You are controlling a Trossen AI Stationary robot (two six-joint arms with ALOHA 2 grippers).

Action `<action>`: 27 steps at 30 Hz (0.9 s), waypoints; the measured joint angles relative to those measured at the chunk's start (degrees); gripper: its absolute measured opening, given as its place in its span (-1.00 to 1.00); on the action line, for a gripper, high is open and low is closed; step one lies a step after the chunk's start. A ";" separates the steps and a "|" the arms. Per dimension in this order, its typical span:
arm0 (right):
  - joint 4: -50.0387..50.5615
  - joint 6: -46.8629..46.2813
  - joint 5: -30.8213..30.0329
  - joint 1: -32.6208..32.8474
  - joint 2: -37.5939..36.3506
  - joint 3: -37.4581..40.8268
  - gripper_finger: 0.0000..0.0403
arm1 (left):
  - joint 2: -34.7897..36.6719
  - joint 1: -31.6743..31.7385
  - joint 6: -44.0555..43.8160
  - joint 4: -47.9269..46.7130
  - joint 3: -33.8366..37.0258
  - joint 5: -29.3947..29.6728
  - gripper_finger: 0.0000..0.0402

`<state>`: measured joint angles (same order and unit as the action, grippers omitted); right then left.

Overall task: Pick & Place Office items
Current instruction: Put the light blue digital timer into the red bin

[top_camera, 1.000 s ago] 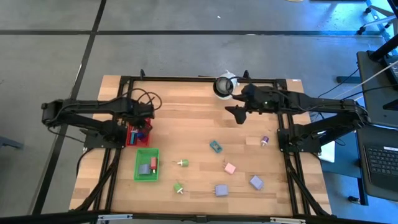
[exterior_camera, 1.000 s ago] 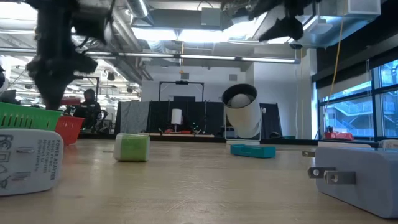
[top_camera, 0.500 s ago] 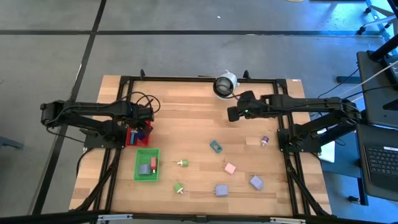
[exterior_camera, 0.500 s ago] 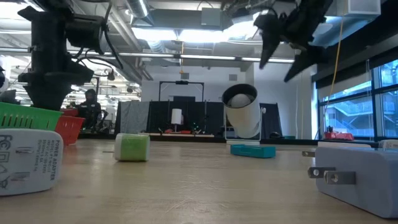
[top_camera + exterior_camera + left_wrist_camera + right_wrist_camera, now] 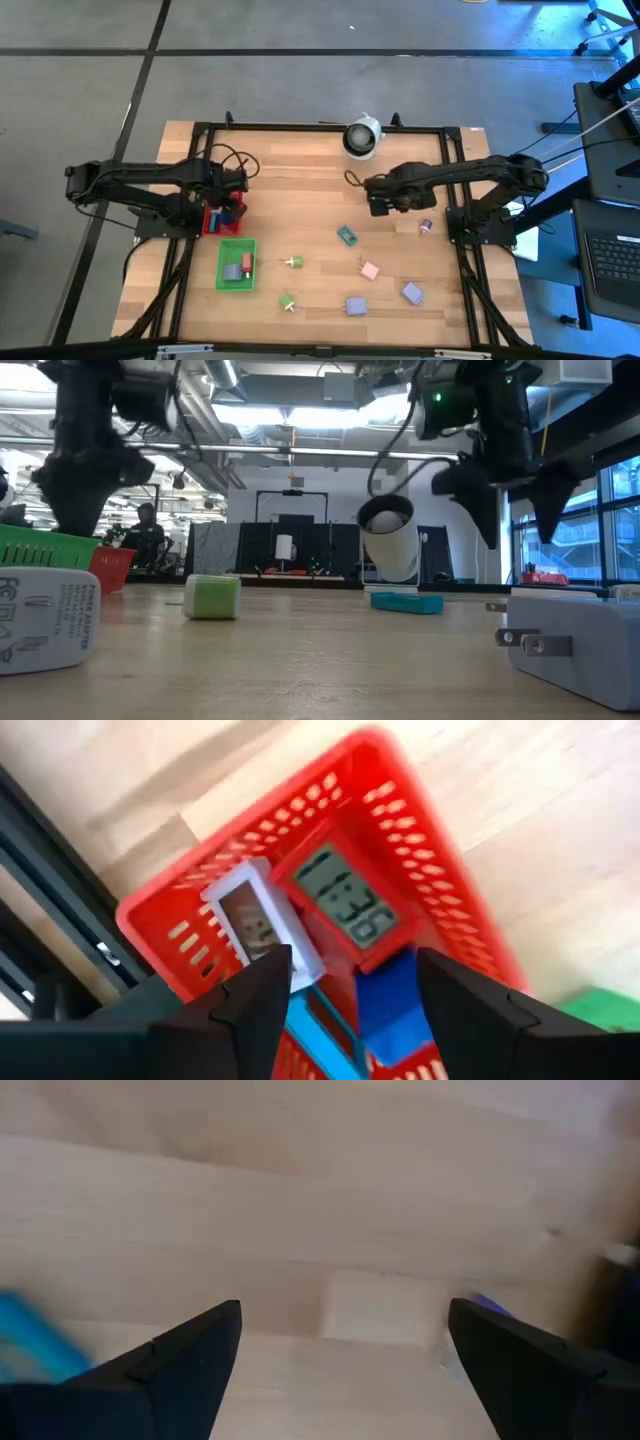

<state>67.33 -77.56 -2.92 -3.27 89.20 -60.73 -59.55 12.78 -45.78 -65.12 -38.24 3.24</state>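
Office items (image 5: 369, 270): small coloured blocks, scattered | left gripper (image 5: 350, 995), right gripper (image 5: 340, 1350): parted, empty

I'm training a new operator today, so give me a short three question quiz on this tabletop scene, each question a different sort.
1. True or false: the left gripper is over the red tray.
2. Multiple choice: in the left wrist view the red tray holds (a) a small digital clock, (b) scissors, (c) a mug.
3. Fill in: the right gripper hangs open above the wooden ____, near the teal piece.

Key: 1 true; 2 a; 3 table.
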 joint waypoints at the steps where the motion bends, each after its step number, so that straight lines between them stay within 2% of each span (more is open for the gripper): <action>1: 0.25 0.33 0.52 0.00 0.66 0.00 0.78 | 0.00 0.00 0.02 -0.40 -1.22 0.19 0.04; 4: -2.53 2.89 1.89 0.00 1.72 0.00 0.78 | 0.15 -0.01 0.74 -0.70 -5.74 1.74 0.04; 10: -19.13 12.81 1.52 2.25 2.02 0.00 0.78 | 0.15 0.00 3.78 -0.80 -14.41 5.54 0.03; 15: -27.23 19.91 0.35 4.64 3.01 -0.01 0.78 | 0.15 -0.02 4.57 -0.62 -19.87 8.70 0.03; 21: -36.89 35.93 -0.70 8.60 7.83 -0.02 0.78 | 0.16 -0.02 6.78 0.55 -22.90 11.44 0.03; 24: -42.70 39.03 0.21 9.69 10.84 -0.02 0.78 | 0.28 -0.02 7.44 1.90 -23.02 11.48 0.03; 27: -43.10 40.06 -1.11 9.76 12.22 -0.02 0.78 | 0.38 -0.02 7.56 1.80 -23.02 11.49 0.03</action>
<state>24.23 -37.51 -4.04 6.49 101.42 -60.75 -59.17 12.75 -38.22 -63.32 -61.25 14.73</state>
